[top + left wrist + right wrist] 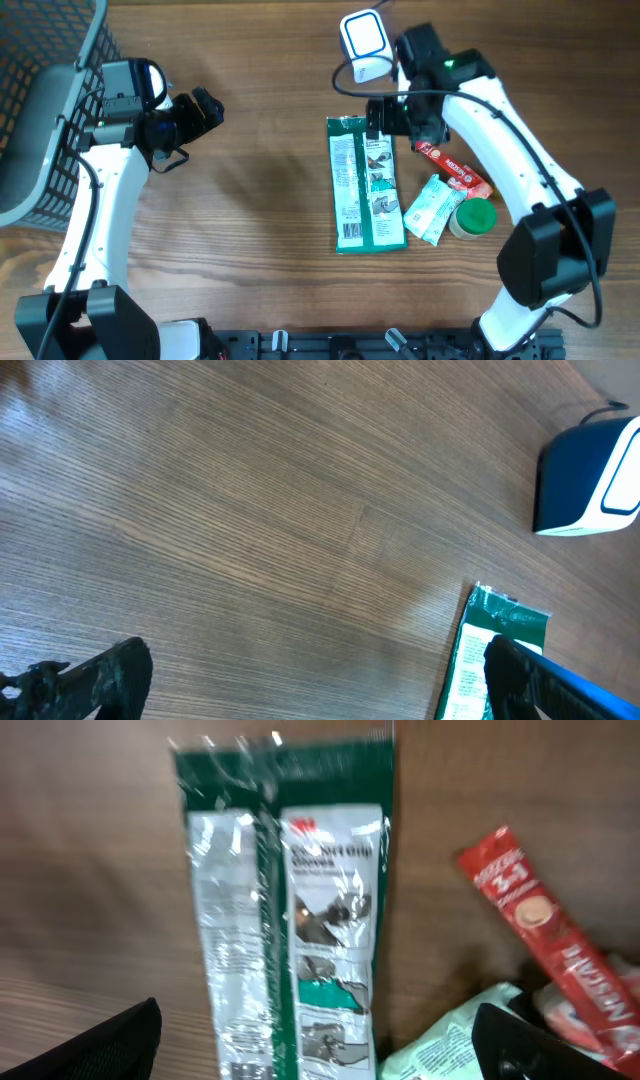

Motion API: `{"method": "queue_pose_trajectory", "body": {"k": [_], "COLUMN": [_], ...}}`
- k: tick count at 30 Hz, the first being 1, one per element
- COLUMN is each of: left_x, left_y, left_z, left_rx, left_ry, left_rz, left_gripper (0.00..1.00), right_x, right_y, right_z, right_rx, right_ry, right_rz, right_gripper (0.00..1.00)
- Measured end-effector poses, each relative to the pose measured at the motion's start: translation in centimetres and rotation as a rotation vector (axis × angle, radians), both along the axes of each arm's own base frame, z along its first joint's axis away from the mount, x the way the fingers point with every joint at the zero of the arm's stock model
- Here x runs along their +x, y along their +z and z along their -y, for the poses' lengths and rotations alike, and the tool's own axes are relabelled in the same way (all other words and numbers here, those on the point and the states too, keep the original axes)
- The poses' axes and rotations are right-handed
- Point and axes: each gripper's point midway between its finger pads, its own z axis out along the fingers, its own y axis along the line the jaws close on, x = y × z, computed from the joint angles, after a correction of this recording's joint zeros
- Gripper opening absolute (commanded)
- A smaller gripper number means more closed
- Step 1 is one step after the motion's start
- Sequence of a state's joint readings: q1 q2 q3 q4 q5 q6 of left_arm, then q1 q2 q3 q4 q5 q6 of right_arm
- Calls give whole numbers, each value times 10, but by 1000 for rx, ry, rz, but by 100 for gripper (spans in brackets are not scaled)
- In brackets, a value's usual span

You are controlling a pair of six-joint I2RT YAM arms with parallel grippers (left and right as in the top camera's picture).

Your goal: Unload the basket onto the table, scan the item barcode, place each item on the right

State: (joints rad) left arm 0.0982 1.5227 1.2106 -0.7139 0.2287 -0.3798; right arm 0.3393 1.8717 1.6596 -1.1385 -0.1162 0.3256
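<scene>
Now | green packet (366,183) flat, long axis toward scanner (362,40) | left tool (205,108) and right tool (386,117) spread, empty

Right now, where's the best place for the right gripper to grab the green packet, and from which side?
Probably its top seal, the end nearest the scanner, coming down from above. The green packet lies flat, so only a thin edge offers purchase, and the open right gripper hangs over that end.
</scene>
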Motion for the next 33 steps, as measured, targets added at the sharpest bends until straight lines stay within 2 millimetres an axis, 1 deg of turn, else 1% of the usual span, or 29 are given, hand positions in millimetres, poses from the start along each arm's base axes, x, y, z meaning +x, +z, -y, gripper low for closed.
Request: {"method": "queue_pose_trajectory", "body": {"k": [3, 4, 5, 7, 12, 13, 14, 15, 16, 18, 19, 21, 22, 23, 26, 29, 30, 33], "left_x": [0, 5, 17, 32, 32, 33, 33, 34, 35, 34, 33, 30, 33, 36, 48, 50, 50, 50], "left_y": [0, 3, 10, 21, 22, 22, 23, 25, 28, 30, 28, 26, 34, 40, 65, 72, 76, 83], "left_z": [0, -1, -3, -6, -7, -5, -2, 2, 10, 20, 20, 11, 1, -6, -39, -75, -90, -119], "left_rx": [0, 6, 14, 28, 33, 27, 16, 5, -15, -7, 13, 117, 210, 262, 452, 566, 603, 650], "left_ry": [0, 2, 5, 9, 13, 7, -14, -38, -90, -156, -162, -160, -158, -153, -139, -126, -119, -106], "left_rz": [0, 27, 82, 159, 163, 165, 171, 180, 201, 215, 210, 177, 183, 195, 248, 254, 260, 280], "left_gripper": [100, 100, 100, 100, 100, 97, 84, 22, 4, 4, 4, 4, 4, 4, 4, 4, 4, 4], "right_x": [3, 4, 5, 15, 44, 50, 53, 57, 60, 60, 60, 60, 61, 61, 61, 61, 61, 61], "right_y": [5, 5, 6, 9, 20, 23, 24, 26, 28, 29, 29, 29, 29, 29, 29, 29, 29, 29], "right_z": [0, 0, 0, -4, -13, -15, -16, -18, -19, -19, -19, -19, -19, -19, -19, -19, -19, -19], "right_rx": [0, 0, 1, 15, 57, 67, 71, 77, 83, 83, 84, 84, 84, 84, 85, 84, 85, 85], "right_ry": [-4, -5, -5, -6, -7, -7, -8, -8, -8, -8, -8, -8, -8, -8, -8, -8, -8, -8], "right_rz": [16, 21, 28, 68, 195, 222, 236, 253, 268, 270, 269, 270, 270, 272, 272, 272, 272, 272], "right_gripper": [100, 100, 100, 100, 100, 100, 100, 100, 100, 100, 100, 100, 100, 100, 100, 99, 100, 100]}}
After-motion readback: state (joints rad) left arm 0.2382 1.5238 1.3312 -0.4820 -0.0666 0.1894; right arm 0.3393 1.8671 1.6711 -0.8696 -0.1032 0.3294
